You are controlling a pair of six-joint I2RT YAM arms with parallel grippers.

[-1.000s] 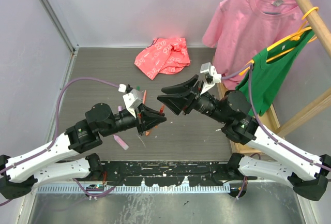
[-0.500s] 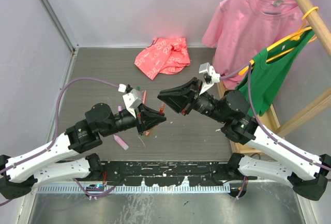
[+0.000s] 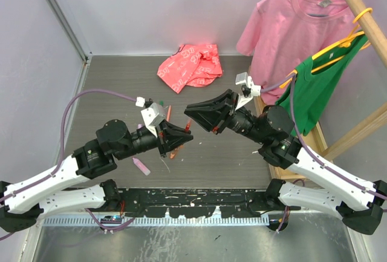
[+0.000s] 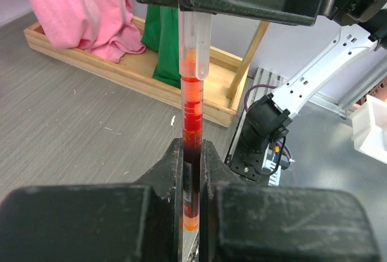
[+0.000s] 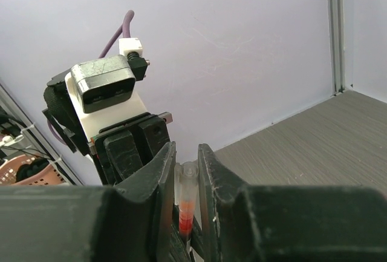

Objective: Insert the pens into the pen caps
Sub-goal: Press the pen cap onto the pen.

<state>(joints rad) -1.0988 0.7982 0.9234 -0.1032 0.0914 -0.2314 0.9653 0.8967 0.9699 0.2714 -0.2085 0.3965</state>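
A dark red pen (image 4: 191, 123) is held in the air above the table, with my left gripper (image 4: 191, 150) shut on its barrel. A clear pen cap (image 4: 195, 38) covers the pen's far end. My right gripper (image 5: 186, 156) is shut on that pen cap (image 5: 186, 180), and the red barrel (image 5: 185, 219) shows below it. From above, the left gripper (image 3: 183, 136) and the right gripper (image 3: 192, 114) meet tip to tip over the table's middle. A pink highlighter (image 3: 141, 166) and a salmon-orange pen (image 3: 168, 112) lie on the table near the left arm.
A red patterned cloth (image 3: 190, 65) lies at the back of the grey table (image 3: 121, 80). On the right, a pink shirt (image 3: 284, 26) and a green shirt (image 3: 314, 83) hang from a wooden rack (image 3: 357, 8). Purple walls stand at the left and back.
My right gripper, open a second ago, has shut on the cap at the pen's end. The left arm has shifted slightly with the pen still in its grip.
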